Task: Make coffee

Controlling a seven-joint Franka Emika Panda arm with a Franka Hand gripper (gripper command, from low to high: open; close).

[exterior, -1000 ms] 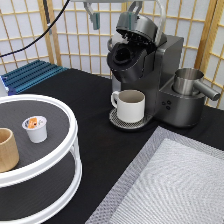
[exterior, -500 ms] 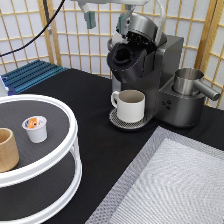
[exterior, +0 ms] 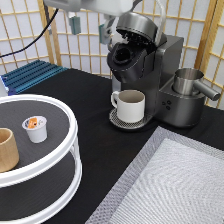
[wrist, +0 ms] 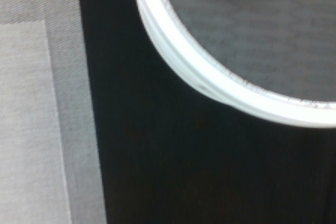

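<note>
The coffee pod point(exterior: 35, 128), white with an orange-brown top, stands upright on the upper tier of a white round stand point(exterior: 70, 131) at the exterior view's left. A white mug point(exterior: 131, 105) sits on the drip tray of the dark coffee machine point(exterior: 150, 65), whose lid is raised with the pod chamber showing. My gripper point(exterior: 90, 27) hangs high at the exterior view's top, left of the machine's lid, open and empty. It is far above the pod. The wrist view shows the stand's white rim point(wrist: 225, 95) over the black table.
A tan wooden cup point(exterior: 6, 149) stands on the stand near the pod. A metal pitcher point(exterior: 189, 82) sits on the machine's right side. A grey mat point(exterior: 170, 185) covers the bottom right, also in the wrist view point(wrist: 30, 125). A blue rack point(exterior: 30, 75) lies at the back left.
My gripper has come a little lower into view at the top, beside the machine's lid. The pod, mug and cup have not moved.
</note>
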